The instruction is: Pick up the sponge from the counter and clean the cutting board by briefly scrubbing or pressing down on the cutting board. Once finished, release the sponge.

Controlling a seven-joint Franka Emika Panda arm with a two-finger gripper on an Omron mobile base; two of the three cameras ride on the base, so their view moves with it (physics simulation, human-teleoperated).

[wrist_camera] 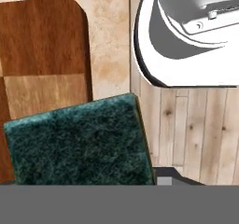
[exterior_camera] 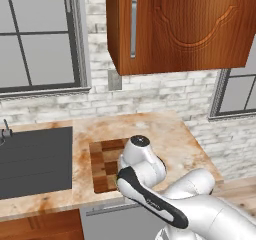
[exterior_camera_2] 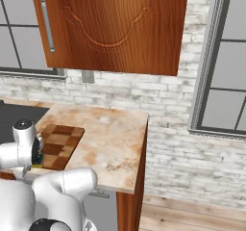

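Observation:
The sponge fills the lower left of the hand view with its dark green top, and my gripper is shut on it; one dark fingertip shows at its right edge. It hangs over the near corner of the checkered wooden cutting board, by the front edge of the mottled counter. From the base cameras a sliver of the sponge's yellow peeks out beside my wrist, above the board. My arm hides the hand itself there.
A dark grey sink lies left of the board. A wooden wall cabinet hangs above the counter. Beyond the counter's front edge the wooden floor shows. Bare stone stretches right of the board.

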